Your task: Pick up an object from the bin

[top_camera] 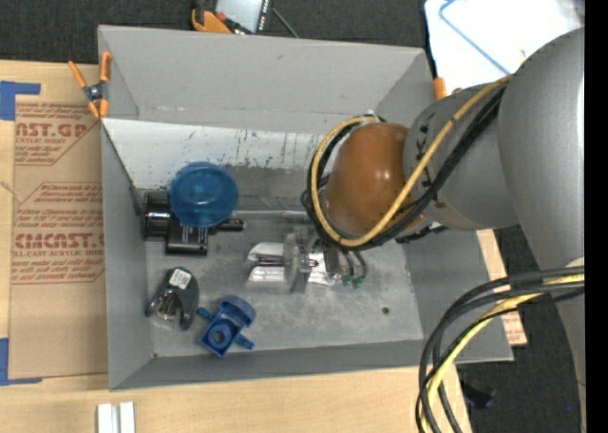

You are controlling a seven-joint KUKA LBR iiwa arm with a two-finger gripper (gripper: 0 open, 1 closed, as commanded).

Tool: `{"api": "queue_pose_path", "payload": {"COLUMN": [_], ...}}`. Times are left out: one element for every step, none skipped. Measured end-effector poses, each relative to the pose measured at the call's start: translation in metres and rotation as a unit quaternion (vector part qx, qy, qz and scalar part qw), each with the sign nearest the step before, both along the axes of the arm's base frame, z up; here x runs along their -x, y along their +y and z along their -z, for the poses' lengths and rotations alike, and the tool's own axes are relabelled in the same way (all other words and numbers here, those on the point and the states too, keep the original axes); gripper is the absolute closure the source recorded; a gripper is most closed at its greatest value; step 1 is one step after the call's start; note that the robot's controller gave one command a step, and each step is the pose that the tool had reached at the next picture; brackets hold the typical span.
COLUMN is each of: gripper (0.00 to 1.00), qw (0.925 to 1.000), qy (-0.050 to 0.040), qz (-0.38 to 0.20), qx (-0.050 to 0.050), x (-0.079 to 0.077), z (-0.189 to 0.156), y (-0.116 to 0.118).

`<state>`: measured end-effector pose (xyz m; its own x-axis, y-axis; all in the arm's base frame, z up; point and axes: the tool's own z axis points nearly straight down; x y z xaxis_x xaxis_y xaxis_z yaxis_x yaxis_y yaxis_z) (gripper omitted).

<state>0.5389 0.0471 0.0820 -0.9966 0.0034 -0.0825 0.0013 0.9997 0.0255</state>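
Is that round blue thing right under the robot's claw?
No, the round blue thing sits left in the bin, well apart from the gripper near the middle.

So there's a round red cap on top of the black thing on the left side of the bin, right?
Not quite: the round cap is blue, not red. The camera view shows it on top of the black thing on the left side of the bin, just as you said.
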Motion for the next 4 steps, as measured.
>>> {"api": "queue_pose_path", "payload": {"gripper": [1.00, 0.00, 0.00, 1.00], "qw": [0.9840, 0.9991, 0.9990, 0.9703], "qy": [0.0042, -0.0034, -0.0034, -0.0082], "qz": [0.178, 0.043, 0.043, 0.241], "qx": [-0.013, -0.004, -0.004, -0.024], "x": [0.014, -0.023, -0.023, -0.024], "z": [-0.007, 0.011, 0.011, 0.006], "y": [0.010, 0.010, 0.010, 0.048]}}
